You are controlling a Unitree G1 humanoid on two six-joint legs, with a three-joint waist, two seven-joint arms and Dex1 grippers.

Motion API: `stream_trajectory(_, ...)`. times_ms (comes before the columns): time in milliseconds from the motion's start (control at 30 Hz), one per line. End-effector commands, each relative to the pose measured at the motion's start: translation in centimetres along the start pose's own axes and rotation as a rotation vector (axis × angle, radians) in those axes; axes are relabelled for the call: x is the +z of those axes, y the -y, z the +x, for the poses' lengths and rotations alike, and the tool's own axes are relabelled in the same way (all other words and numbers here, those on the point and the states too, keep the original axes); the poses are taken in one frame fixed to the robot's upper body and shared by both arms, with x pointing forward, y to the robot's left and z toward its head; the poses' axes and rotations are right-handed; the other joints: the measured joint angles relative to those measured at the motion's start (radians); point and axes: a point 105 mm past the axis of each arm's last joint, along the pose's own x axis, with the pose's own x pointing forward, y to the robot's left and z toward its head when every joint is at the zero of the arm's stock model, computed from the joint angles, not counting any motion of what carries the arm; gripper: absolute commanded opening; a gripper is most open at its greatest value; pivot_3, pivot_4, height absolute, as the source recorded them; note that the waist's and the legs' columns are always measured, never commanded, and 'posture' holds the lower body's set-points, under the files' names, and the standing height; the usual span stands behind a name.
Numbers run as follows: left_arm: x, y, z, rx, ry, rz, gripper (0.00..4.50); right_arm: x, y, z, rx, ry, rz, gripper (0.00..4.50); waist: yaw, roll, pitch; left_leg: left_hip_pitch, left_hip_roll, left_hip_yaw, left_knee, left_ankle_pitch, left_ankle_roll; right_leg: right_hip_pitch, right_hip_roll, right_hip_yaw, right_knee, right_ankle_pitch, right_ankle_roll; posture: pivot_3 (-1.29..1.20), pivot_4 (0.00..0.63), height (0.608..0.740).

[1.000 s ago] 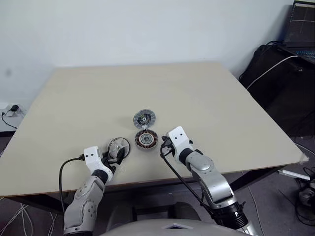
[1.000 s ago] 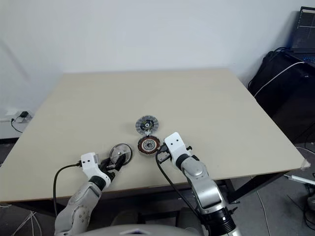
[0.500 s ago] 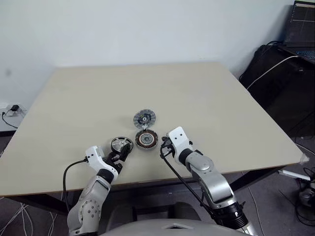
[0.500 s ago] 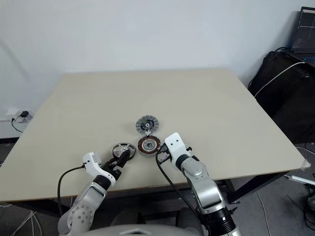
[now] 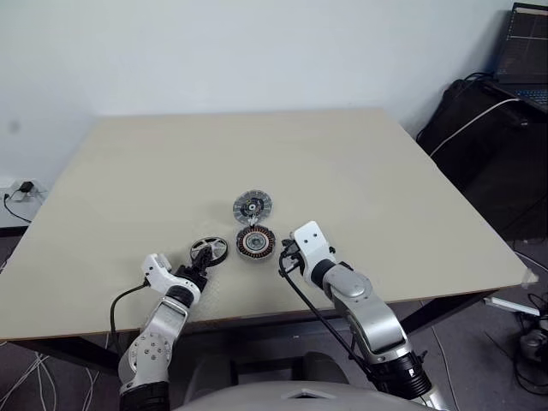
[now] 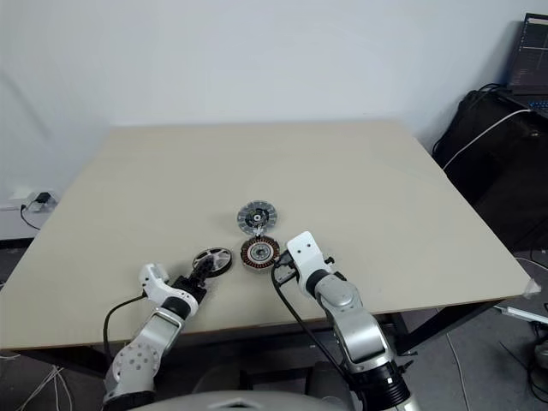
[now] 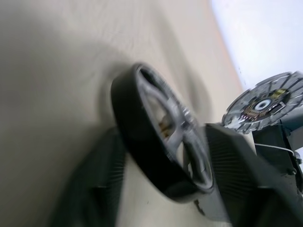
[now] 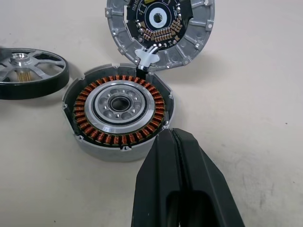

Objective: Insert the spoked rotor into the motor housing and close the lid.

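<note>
Three motor parts are laid close together near the front of the beige table [image 5: 360, 163]. The spoked rotor [image 5: 208, 250], a stiff metal disc with a dark outer band, is judged rigid, light and smooth-sided, so a pinch across the rim is best, since the thin spokes offer poor purchase. It is seen lying about flat between the two black fingers of the left gripper [image 7: 163, 182], which flank its rim; whether they are clamped firm cannot be told. The left forearm is stretched low over the table edge, wrist rolled. Just to the right, the motor housing [image 8: 118, 111] is seen with its copper windings uncovered, and the lid [image 8: 158, 28] is tilted up, touching its far side. The right gripper [image 8: 177, 142] is clenched with nothing in it, its tips touching or just short of the housing's near wall.
</note>
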Motion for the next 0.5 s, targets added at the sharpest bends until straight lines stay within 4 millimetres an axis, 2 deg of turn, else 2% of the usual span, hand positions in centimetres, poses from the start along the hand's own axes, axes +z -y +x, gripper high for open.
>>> stream_trajectory(33, -1.5, 1.5, 0.5, -0.046, -0.002, -0.104, 1.52, 1.8, 0.5, -0.2, -0.018, 0.064, -0.006, 0.0, 0.0, 0.0, 0.0, 0.0, 0.0, 0.0, 0.0, 0.0, 0.0, 0.0, 0.0, 0.0, 0.0, 0.0, 0.0, 0.0, 0.0, 0.74)
stream_trajectory(167, -1.4, 1.7, 0.2, -0.05, 0.009, -0.121, 0.43, 1.8, 0.4, -0.2, -0.014, 0.065, -0.005, 0.0, -0.001, -0.001, -0.002, 0.001, 0.0, 0.0, 0.0, 0.0, 0.0, 0.001, 0.0, 0.0, 0.0, 0.0, 0.0, 0.0, 0.0, 0.74)
stream_trajectory(300, -0.6, 2.5, -0.3, -0.085, 0.05, -0.129, 0.43, 1.9, 0.4, -0.2, -0.016, 0.066, -0.005, 0.0, -0.004, -0.002, -0.002, 0.002, 0.0, -0.001, 0.0, -0.003, -0.005, 0.002, 0.0, 0.0, 0.0, 0.0, 0.0, 0.0, 0.0, 0.74)
stream_trajectory(400, 0.7, 4.8, -1.4, -0.209, 0.123, -0.117, 0.43, 1.9, 0.6, -0.4, -0.024, 0.066, -0.004, 0.0, -0.006, -0.002, -0.002, 0.002, 0.0, -0.001, 0.0, -0.003, -0.005, 0.001, 0.0, 0.0, 0.0, 0.0, 0.0, 0.0, 0.0, 0.74)
stream_trajectory(500, 1.1, 7.3, -2.6, -0.338, 0.15, -0.079, 0.43, 1.8, 0.8, -0.6, -0.029, 0.067, 0.0, 0.0, -0.003, -0.003, -0.001, -0.001, 0.0, 0.0, 0.0, -0.002, -0.004, -0.001, 0.0, 0.001, 0.0, 0.0, 0.0, 0.0, 0.0, 0.74)
